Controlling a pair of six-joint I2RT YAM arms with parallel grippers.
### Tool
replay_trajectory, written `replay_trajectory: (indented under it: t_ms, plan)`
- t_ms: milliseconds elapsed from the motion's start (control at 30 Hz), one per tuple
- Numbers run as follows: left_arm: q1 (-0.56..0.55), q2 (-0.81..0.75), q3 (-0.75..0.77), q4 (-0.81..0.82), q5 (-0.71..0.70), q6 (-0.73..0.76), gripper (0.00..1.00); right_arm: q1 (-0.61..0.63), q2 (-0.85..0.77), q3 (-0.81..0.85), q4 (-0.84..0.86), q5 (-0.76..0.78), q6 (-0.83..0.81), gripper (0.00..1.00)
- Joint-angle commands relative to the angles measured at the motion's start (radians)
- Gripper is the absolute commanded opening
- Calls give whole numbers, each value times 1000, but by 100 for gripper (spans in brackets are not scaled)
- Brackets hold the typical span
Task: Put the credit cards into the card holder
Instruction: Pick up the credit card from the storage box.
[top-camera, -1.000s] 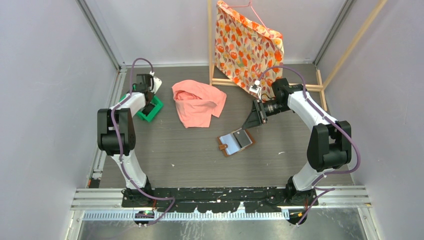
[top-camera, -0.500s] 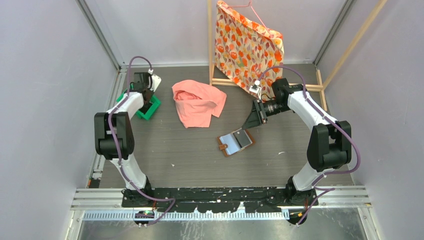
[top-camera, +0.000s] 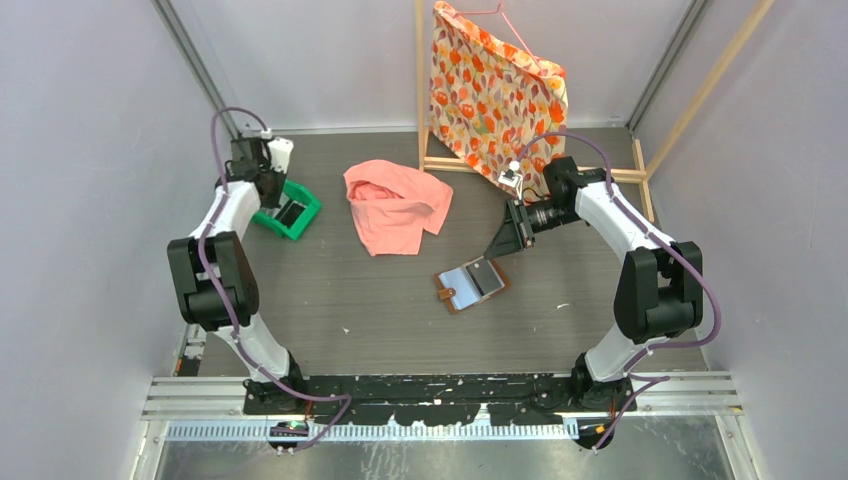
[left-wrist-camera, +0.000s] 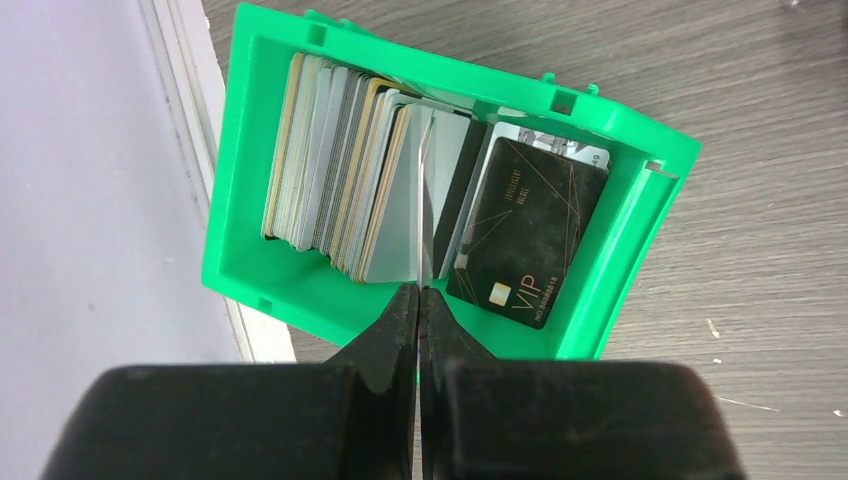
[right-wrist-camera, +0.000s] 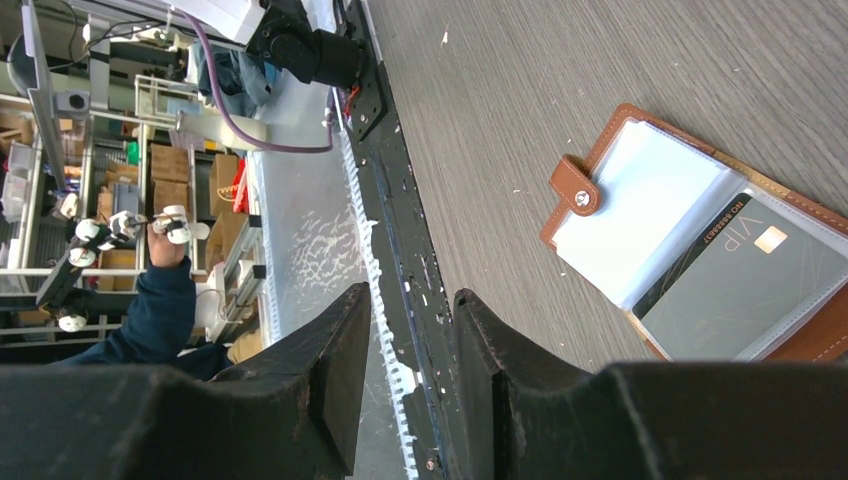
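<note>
Cards (left-wrist-camera: 330, 170) stand on edge in a green tray (left-wrist-camera: 620, 250) at about ten o'clock on the table (top-camera: 380, 300), packed like files so that a thin edge is offered upward for pinching. A black card (left-wrist-camera: 525, 235) lies flatter against the tray's right side.

The left gripper (left-wrist-camera: 418, 295) hangs above this tray with its jaws pressed together on one pale card (left-wrist-camera: 424, 200). The card is seen edge-on as a thin line running away from the wrist camera. Gripping it by the long top edge leaves its lower part free, which should suit sliding it into a pocket. Whether its far end is fully clear of the stack is hard to tell from this angle.

The wallet (right-wrist-camera: 650, 210) lies open and flat near the table's centre, slightly toward four o'clock, pockets facing up and snap tab (right-wrist-camera: 578, 188) flung outward so nothing covers the slots. One grey card (right-wrist-camera: 735, 290) already sits in a clear pocket, so the job looks partly done, with many cards left in the tray.

The right gripper (right-wrist-camera: 412, 300) hovers just past the wallet, toward one o'clock, jaws apart and holding nothing. It is probably placed there to steady the wallet or take the card when it arrives.

A pink cloth (top-camera: 395, 205) lies between tray and wallet, so the carry likely needs to pass over or round it.
</note>
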Motion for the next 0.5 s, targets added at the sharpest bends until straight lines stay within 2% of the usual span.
replay_trajectory:
  t_ms: [0,233,467]
  plan:
    - [56,-33,46,-36,194,-57,0,10,-1,38,-12,-22,-22,41]
    - [57,103,143,-156,306,-66,0,11,-2,41,-21,-19,-33,41]
    - [26,111,119,-201,368,-46,0,11,-3,47,-33,-22,-41,41]
